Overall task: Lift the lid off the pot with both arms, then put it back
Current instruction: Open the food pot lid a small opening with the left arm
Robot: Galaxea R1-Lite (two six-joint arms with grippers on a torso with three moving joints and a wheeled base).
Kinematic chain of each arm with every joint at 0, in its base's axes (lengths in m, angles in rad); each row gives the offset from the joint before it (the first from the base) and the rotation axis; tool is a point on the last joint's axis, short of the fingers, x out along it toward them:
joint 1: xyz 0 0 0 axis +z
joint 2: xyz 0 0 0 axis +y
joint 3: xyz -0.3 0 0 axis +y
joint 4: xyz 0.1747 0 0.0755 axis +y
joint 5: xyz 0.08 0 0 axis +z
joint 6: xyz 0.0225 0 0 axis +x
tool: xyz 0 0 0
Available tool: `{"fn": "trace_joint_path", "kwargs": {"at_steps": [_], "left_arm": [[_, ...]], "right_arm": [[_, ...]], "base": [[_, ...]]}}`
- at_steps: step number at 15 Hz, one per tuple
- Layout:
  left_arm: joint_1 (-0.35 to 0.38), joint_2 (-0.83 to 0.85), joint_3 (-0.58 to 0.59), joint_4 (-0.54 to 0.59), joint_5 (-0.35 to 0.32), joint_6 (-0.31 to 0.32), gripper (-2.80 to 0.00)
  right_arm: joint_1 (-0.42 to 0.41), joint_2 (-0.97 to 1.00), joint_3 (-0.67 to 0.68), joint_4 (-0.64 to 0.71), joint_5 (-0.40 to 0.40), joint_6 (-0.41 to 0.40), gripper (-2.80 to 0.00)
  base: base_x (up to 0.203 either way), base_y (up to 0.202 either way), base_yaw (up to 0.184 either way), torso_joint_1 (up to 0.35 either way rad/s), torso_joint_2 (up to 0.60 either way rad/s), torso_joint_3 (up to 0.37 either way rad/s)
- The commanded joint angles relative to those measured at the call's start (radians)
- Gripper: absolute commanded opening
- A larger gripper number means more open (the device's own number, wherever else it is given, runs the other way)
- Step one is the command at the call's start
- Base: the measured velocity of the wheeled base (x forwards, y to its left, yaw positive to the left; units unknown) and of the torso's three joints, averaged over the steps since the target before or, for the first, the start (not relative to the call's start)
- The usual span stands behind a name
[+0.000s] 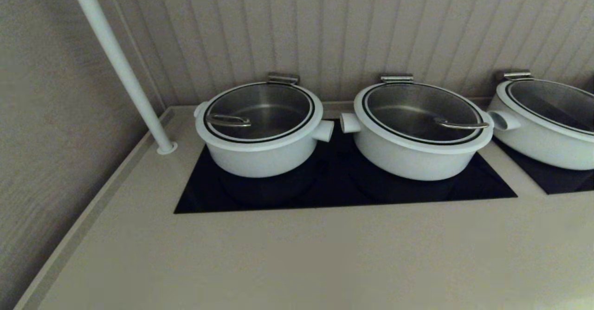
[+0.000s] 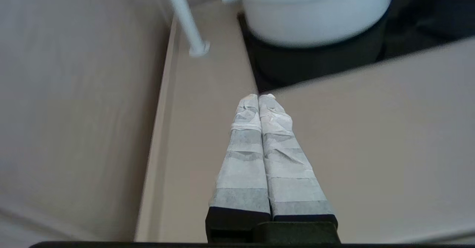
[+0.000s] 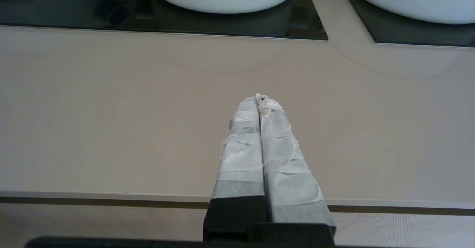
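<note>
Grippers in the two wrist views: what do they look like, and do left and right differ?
They match. The left gripper has two long, narrow fingers tapering toward the tips, wrapped in wrinkled white-and-grey tape, on black bases. The right gripper has the same taped fingers on black bases, the tape a bit more crumpled at the tips. No cables or markings show, and the head view shows neither arm.

3 white pots (image 1: pixel 262 150), 3 glass lids (image 1: pixel 259 110), 2 black cooktops (image 1: pixel 343 184), 1 white pole (image 1: pixel 118 61)
</note>
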Motion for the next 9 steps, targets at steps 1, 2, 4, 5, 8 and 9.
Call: {"fn": "trace_joint_path", "kwargs": {"at_steps": [1,2,4,5,8,9], "left_arm": [[-0.077,0.156,-0.108,0.003,-0.002,0.003,-2.80],[-0.126,0.178,-0.133,0.003,-0.003,0.004,-2.80],[-0.219,0.210,-0.157,0.003,-0.003,0.003,-2.80],[-0.266,0.224,-0.157,0.004,-0.003,0.003,-2.80],[-0.392,0.264,-0.134,0.002,-0.002,-0.001,-2.80],[-0.404,0.298,-0.132,0.001,-0.001,-0.004,-2.80]], "right_arm": [[0.000,0.001,0.000,0.000,0.000,-0.001,-2.80],[0.000,0.001,0.000,0.000,0.000,-0.001,-2.80],[0.000,0.001,0.000,-0.001,0.000,-0.001,-2.80],[0.000,0.001,0.000,-0.001,0.000,-0.001,-2.80],[0.000,0.001,0.000,0.000,0.000,-0.001,-2.80],[0.000,0.001,0.000,-0.001,0.000,-0.001,-2.80]], "base": [[0.000,0.000,0.000,0.000,0.00,0.000],[0.000,0.000,0.000,0.000,0.00,0.000],[0.000,0.000,0.000,0.000,0.00,0.000],[0.000,0.000,0.000,0.000,0.00,0.000],[0.000,0.000,0.000,0.000,0.00,0.000],[0.000,0.000,0.000,0.000,0.00,0.000]]}}
